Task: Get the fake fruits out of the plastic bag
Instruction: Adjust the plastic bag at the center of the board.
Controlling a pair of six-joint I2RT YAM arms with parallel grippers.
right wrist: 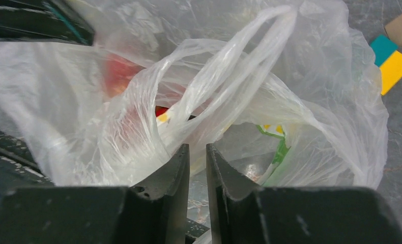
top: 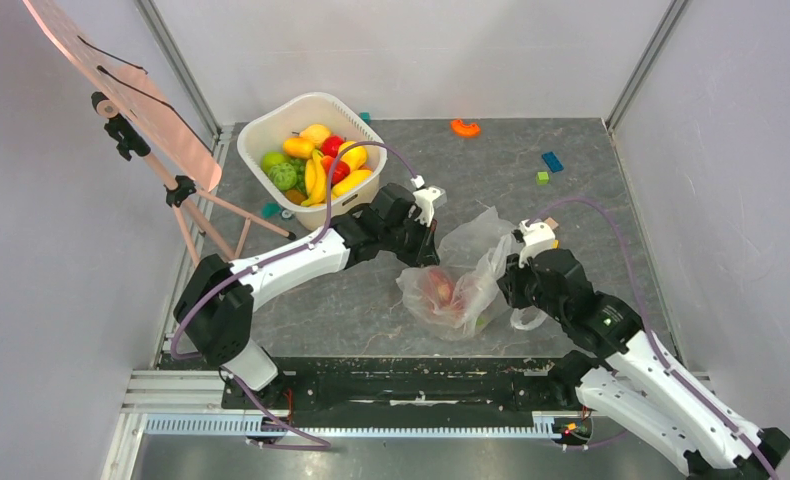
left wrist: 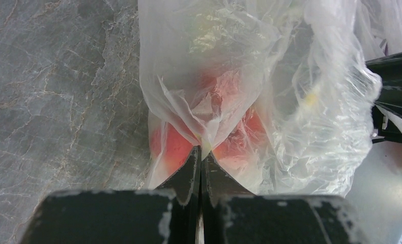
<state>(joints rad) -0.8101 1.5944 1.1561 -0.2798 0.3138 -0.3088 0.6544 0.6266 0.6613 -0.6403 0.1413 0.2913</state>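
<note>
Bunching in left tool (left wrist: 201,152): plastic bag (left wrist: 229,51)

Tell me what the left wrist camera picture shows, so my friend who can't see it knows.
The left gripper, seen from close behind, is shut on a fold of a clear, crinkly plastic bag. Blurry red fruits show through the plastic right in front of it. The bag lies on a grey, stone-patterned table.
</note>
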